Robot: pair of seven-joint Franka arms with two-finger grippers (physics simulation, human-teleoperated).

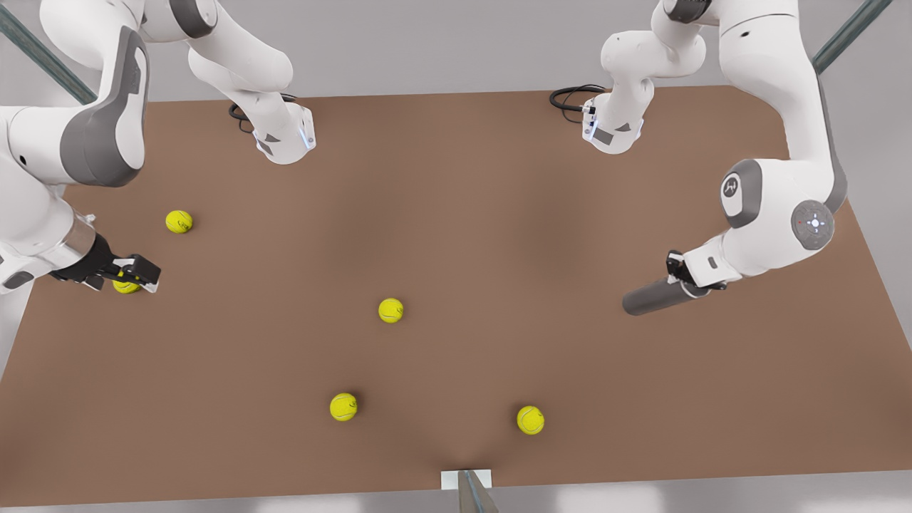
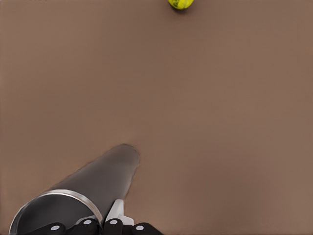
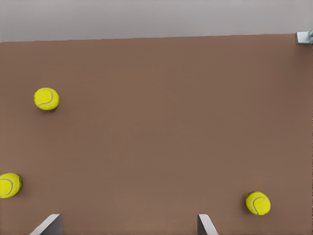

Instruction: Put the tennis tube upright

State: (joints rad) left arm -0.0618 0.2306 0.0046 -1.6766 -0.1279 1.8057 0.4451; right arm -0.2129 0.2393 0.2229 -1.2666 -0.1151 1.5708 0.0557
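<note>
The tennis tube (image 1: 654,297), a matte grey hollow cylinder with a shiny metallic rim (image 2: 73,197), is held well in from the table's (image 1: 499,214) edge on the front view's right. The left gripper (image 1: 682,279) is clamped on its rim end. It looks light and stiff, its smooth wall likely slippery; a mid-body hold would probably tip up more steadily. The right gripper (image 1: 137,274), well apart from the tube, hovers with fingers (image 3: 49,225) spread over a fuzzy yellow tennis ball (image 1: 125,286).
</note>
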